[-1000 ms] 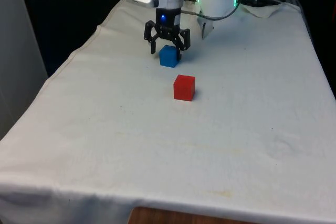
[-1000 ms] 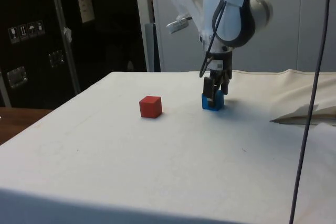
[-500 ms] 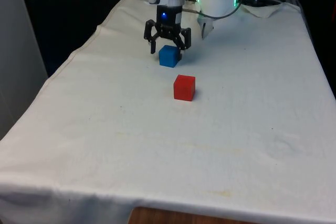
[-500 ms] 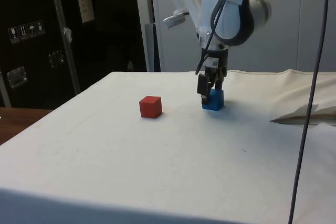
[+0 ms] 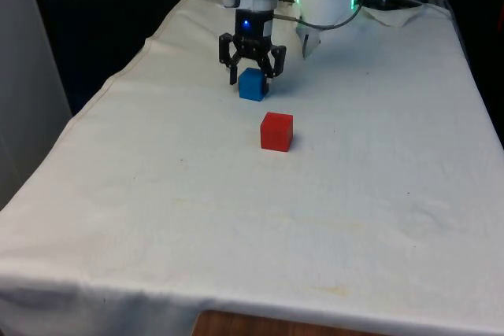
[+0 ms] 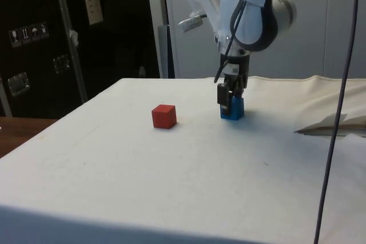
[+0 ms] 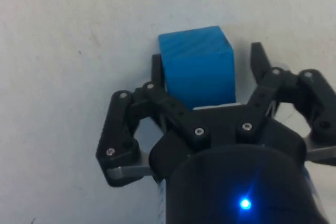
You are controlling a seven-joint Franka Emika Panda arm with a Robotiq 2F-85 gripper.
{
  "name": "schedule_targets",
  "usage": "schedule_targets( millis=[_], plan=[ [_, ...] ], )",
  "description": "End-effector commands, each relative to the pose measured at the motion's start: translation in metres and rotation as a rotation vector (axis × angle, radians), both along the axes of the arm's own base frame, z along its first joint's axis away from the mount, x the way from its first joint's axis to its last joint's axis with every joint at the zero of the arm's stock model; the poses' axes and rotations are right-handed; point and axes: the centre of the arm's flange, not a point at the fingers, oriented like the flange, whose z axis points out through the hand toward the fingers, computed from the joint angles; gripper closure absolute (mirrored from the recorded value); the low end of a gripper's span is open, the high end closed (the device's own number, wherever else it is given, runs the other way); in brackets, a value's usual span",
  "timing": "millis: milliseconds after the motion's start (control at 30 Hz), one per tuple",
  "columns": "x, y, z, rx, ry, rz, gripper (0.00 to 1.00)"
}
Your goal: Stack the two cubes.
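Gripper [image 7: 207, 64] open astride blue cube [image 7: 197, 64], one finger touching; uneven closing could twist it.

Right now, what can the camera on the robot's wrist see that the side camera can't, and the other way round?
Wrist view alone: the gap between one finger and the blue cube, so the hand is open around it. Side view alone: the red cube, standing apart on the white cloth, with dark cabinets behind. Both: the hand at the blue cube.
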Motion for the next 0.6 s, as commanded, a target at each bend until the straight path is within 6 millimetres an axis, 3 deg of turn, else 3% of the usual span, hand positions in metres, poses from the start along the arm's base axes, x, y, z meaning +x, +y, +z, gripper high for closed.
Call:
schedule_targets(
  millis=[0,33,133,167,400,567],
  plan=[
    [0.000,0.000,0.000,0.000,0.000,-0.001,0.66],
    [0.001,0.003,0.002,0.004,-0.015,-0.003,0.66],
    [0.001,0.003,0.002,0.004,-0.016,-0.004,0.97],
    [0.001,0.003,0.002,0.004,-0.016,-0.004,1.00],
    [0.001,0.003,0.001,0.003,-0.017,-0.005,0.99],
    [0.013,0.000,0.015,0.006,-0.026,-0.003,0.99]
  ],
)
